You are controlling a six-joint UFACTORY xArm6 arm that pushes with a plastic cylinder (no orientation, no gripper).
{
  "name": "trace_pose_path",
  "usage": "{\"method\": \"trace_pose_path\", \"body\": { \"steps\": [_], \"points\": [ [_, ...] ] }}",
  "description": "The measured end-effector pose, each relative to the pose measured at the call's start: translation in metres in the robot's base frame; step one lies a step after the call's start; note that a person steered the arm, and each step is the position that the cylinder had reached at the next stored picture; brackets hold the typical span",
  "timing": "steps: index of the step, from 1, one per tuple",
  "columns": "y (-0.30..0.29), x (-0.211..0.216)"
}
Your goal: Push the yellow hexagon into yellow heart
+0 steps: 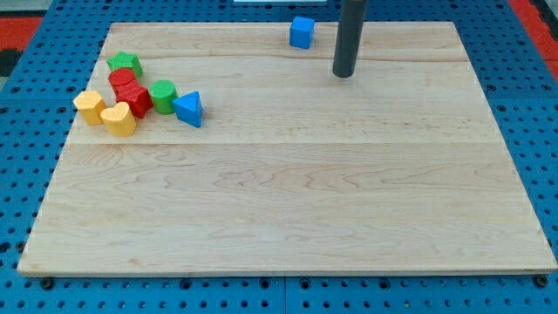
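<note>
The yellow hexagon point(89, 106) lies near the board's left edge, touching the yellow heart point(119, 119) just to its lower right. My tip point(343, 73) rests on the board near the view's top, right of centre, far from both yellow blocks. The rod rises straight up out of the view.
A cluster sits by the yellow blocks: a green star point(125, 63), a red cylinder point(122, 81), a red block point(138, 99), a green cylinder point(163, 94) and a blue triangle point(189, 108). A blue cube point(302, 31) stands at the top edge, left of my tip. The wooden board point(288, 218) lies on a blue pegboard.
</note>
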State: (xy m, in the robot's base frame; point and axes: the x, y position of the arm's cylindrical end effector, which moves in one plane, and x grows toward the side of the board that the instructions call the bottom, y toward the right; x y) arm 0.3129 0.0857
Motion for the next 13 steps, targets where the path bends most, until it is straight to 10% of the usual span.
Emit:
{"method": "trace_pose_path", "body": {
  "steps": [4,6,13],
  "points": [
    [-0.157,0.26],
    [-0.389,0.226],
    [-0.39,0.099]
  ]
}}
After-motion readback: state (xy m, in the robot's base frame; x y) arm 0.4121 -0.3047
